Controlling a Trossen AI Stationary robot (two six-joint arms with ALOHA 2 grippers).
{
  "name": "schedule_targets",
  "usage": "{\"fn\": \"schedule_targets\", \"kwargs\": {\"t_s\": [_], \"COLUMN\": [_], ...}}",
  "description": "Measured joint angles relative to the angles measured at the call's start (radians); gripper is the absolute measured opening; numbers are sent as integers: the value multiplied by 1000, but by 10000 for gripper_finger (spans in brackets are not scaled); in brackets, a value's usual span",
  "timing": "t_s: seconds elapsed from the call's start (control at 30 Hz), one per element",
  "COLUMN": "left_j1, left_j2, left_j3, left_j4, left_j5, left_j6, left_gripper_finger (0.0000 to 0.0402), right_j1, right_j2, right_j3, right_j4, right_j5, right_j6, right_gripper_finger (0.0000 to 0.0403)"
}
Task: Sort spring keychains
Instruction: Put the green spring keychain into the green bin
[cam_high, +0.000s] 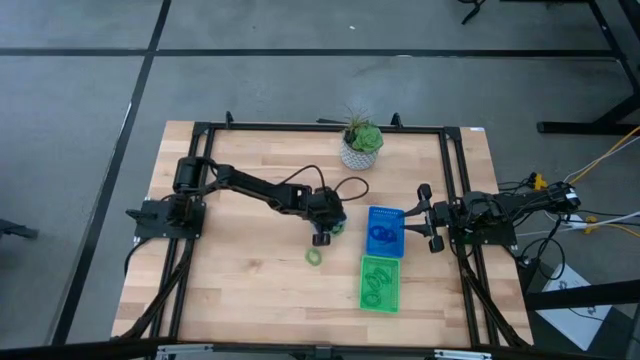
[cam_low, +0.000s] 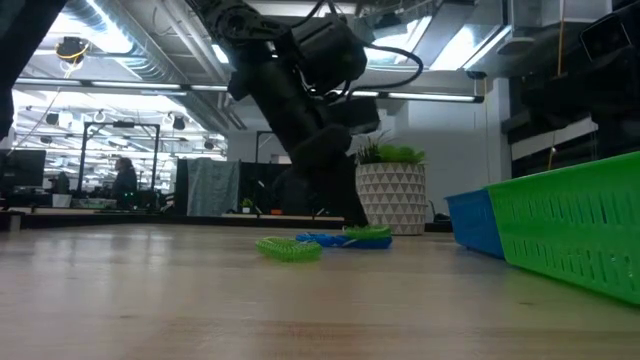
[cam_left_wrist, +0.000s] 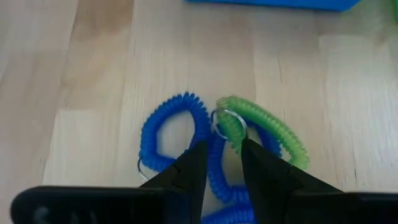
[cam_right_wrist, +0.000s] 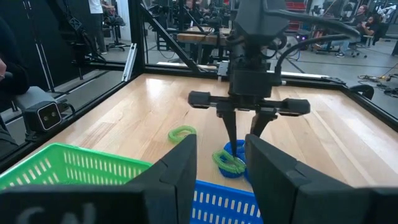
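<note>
Pale wood planks make up the table (cam_high: 240, 290), framed by black rails, with a potted plant (cam_high: 361, 146) at its far edge. Out over the middle, the left gripper (cam_left_wrist: 222, 163) points down at a small tangle of spring keychains: two blue keychains (cam_left_wrist: 174, 127) and a green keychain (cam_left_wrist: 264, 127) lying against each other, a metal ring (cam_left_wrist: 229, 121) showing where they meet. Its fingers stand partly apart, their tips on either side of a blue coil, and nothing is lifted off the wood (whether the tips actually pinch the coil cannot be told). A lone green keychain (cam_high: 315, 257) lies by itself on the table, nearer the front edge. Just to the right of the tangle sits the blue tray (cam_high: 385, 231) with blue coils inside, and in front of it the green tray (cam_high: 380, 283) holding green ones. The right gripper (cam_right_wrist: 221, 163) waits beside the trays, fingers apart and empty.
</note>
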Motion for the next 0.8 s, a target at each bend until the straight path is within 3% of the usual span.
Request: {"fn": "schedule_targets", "kwargs": {"t_s": [0.63,0.8], "left_j1": [-23,-37], "left_j2": [-13,0], "left_j3": [2,1], "left_j4": [44,16], "left_j5": [53,10], "left_j6": [-68,-33], "left_gripper_finger": [89,88], "right_j1": [0,0], "right_j2": [0,0], "right_j3": [0,0], "right_j4": [0,0], "right_j5": [0,0], "right_j6": [0,0], "right_gripper_finger": [136,136]}}
